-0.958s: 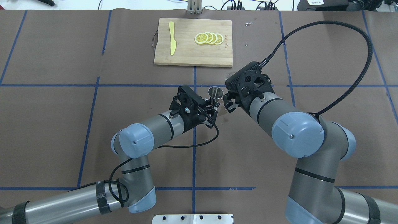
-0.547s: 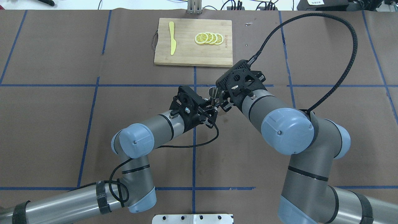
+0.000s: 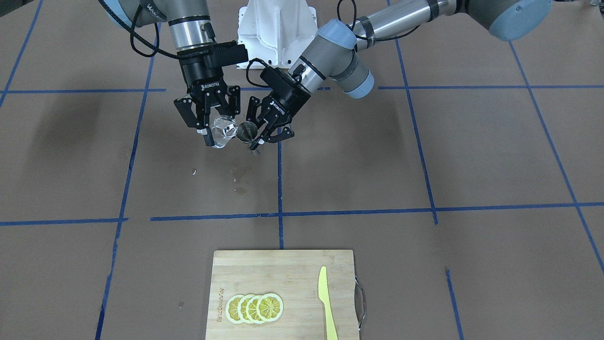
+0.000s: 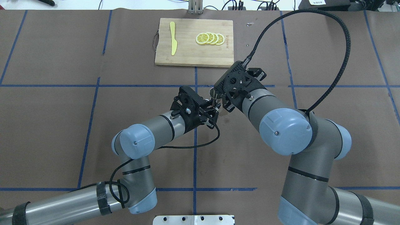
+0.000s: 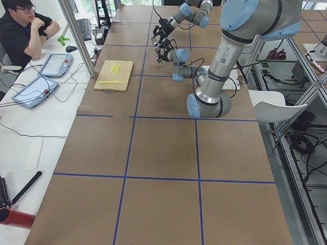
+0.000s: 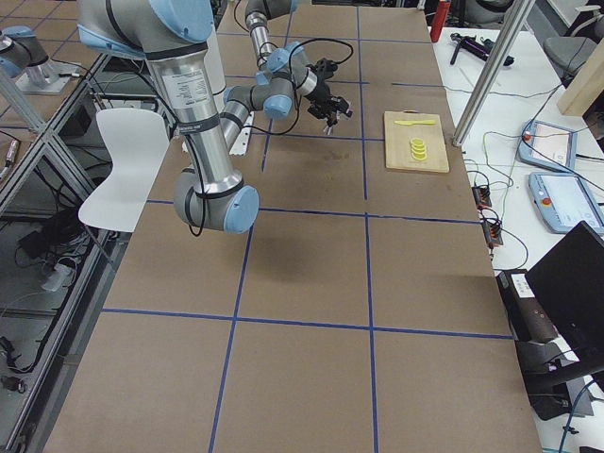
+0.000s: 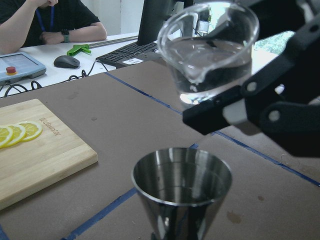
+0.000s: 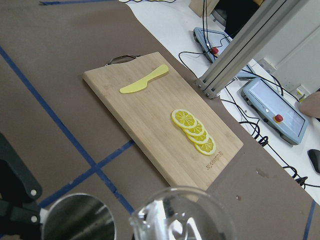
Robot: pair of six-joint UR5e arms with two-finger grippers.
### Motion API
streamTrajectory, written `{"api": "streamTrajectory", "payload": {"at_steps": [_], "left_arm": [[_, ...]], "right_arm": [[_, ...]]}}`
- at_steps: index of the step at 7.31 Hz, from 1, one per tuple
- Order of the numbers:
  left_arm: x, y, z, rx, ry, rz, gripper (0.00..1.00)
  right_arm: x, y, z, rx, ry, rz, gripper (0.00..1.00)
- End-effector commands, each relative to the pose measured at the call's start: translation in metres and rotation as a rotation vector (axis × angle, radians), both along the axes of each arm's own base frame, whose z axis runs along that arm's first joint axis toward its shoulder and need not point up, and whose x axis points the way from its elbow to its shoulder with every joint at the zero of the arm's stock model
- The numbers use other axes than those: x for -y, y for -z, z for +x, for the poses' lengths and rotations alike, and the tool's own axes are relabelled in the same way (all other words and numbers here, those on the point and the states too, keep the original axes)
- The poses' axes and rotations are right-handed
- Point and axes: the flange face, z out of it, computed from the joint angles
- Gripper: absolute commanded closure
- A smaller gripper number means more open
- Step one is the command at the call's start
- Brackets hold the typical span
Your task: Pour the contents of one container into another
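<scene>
Pinching a glass beaker (image 3: 223, 131) hidden overhead, the right end effector (image 3: 218, 133) hangs beside the jigger (image 3: 246, 132) the left end effector (image 3: 257, 133) grips

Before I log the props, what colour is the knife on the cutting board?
Yellow; the knife shows best in the right wrist-mounted view.

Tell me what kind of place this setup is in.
Most likely a robotics lab: blue tape grid on the table, teach pendants and a keyboard on the side bench, a person watching.
</scene>
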Motion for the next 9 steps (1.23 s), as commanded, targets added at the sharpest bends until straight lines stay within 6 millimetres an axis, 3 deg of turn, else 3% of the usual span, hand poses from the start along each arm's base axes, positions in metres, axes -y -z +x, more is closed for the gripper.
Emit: {"api": "streamTrajectory", "payload": {"at_steps": [1,3,9], "left_arm": [[0.0,0.001,0.0,-0.002,0.0,0.001,1.0],[0.0,0.001,-0.001,-0.002,0.001,0.001,1.0],[0.0,0.0,-0.001,-0.002,0.0,0.001,1.0]], "right_arm": [[-0.002,0.003,-0.001,-0.075,0.004,0.07,1.0],[-0.011,0.005,-0.007,-0.112,-0.004,0.103,1.0],[-0.009,0.008,-0.005,-0.285,0.006,0.22,1.0]]}}
